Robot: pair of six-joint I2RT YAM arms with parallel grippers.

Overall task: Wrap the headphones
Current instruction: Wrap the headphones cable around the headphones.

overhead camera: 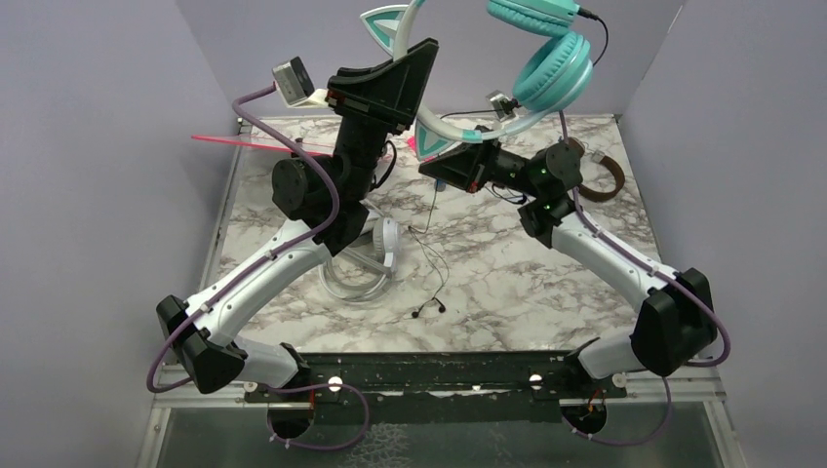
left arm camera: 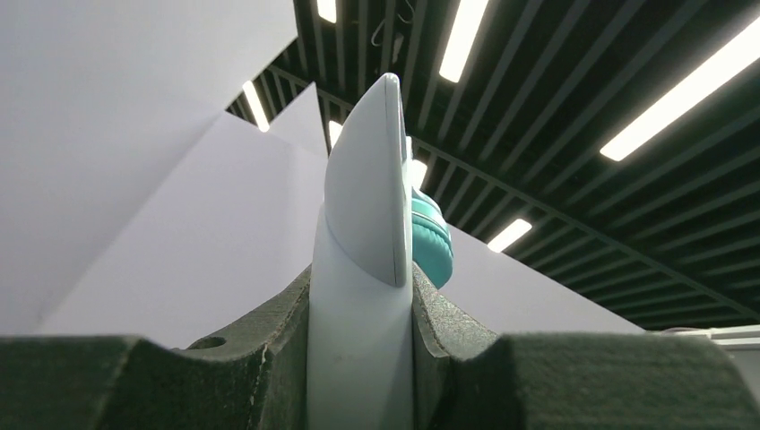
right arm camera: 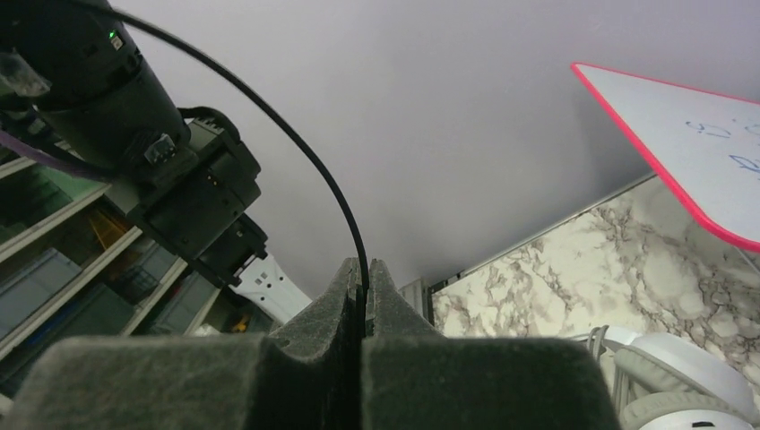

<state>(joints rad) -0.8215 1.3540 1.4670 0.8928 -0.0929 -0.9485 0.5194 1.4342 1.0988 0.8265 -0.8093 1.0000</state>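
Task appears early: left gripper (left arm camera: 363, 309) clamps the headband of the raised teal cat-eared headphones (overhead camera: 551, 68), right gripper (right arm camera: 363, 282) pinches a thin black cord (right arm camera: 309, 157), not yet coiled.

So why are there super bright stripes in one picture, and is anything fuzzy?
Left wrist view: those stripes are ceiling lights, glaring white; the pale headband clamped in the left pincer looks sharp. Right wrist view: even light, no glare, and the black cord is crisp in the shut right pincer. Top view: only soft, faint shadows on the marble table.
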